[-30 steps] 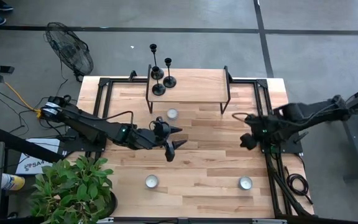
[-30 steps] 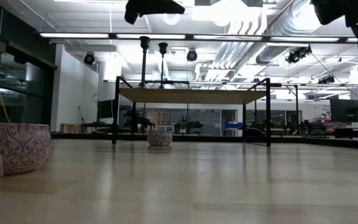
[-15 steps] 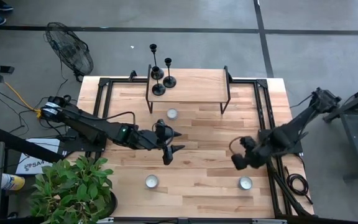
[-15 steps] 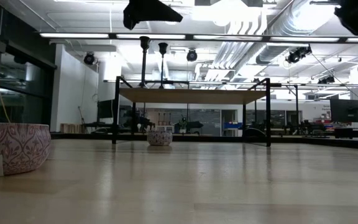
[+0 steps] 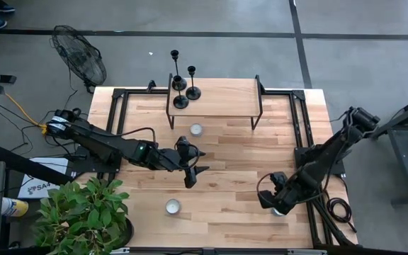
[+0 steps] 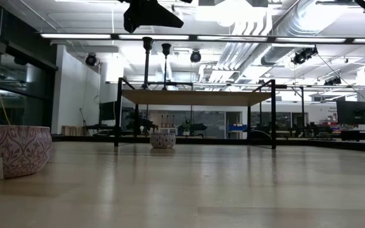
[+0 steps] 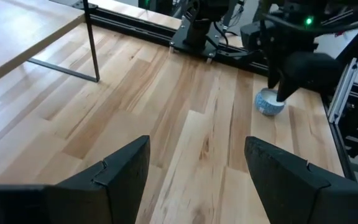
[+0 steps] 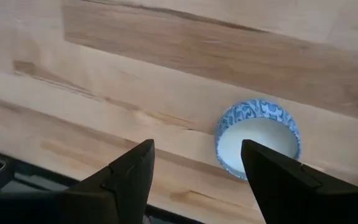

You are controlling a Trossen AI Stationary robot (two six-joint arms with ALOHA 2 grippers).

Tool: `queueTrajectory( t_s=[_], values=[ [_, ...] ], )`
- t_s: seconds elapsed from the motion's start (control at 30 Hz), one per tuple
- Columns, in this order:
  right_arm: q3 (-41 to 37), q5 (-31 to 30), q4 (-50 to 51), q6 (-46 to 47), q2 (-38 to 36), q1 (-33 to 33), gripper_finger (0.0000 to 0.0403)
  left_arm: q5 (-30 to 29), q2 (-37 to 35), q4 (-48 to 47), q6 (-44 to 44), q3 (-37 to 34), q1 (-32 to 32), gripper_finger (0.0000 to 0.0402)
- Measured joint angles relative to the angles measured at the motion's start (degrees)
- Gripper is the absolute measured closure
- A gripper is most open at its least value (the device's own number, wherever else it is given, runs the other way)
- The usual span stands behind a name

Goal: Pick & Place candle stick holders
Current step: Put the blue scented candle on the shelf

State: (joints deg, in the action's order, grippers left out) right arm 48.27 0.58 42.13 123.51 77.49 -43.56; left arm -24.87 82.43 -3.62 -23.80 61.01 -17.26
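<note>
We record a pale wood table (image 5: pixel 225 163) with plank grain, framed in black. The shelf (image 5: pixel 214 98) has a light wood top on black legs. Three candlesticks (image 5: pixel 181 81), upper centre of the high view, are black. The bowl (image 8: pixel 257 135) is white with blue patterning. The plant (image 5: pixel 83 216), lower left, is green. Both arms are dark.

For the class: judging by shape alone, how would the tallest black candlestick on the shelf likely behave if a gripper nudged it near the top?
The tallest candlestick would probably tip: thin stem, small round base. Its neighbours stand close, so it might knock them. Being metal-looking, it is likely stiff.
</note>
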Motion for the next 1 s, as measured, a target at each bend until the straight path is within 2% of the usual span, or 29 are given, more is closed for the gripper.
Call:
queueTrajectory(
  t_s=[0.63,1.0],
  values=[
    [7.49,2.12,2.73,2.70,14.18,-0.73,0.0167,0.03,0.05,-2.85,-0.50,-0.02,0.00,0.0144],
    [9.16,2.72,5.18,2.70,16.34,-0.75,0.0167,0.03,0.07,-2.82,-0.52,-0.02,0.00,0.0144]
  ],
)
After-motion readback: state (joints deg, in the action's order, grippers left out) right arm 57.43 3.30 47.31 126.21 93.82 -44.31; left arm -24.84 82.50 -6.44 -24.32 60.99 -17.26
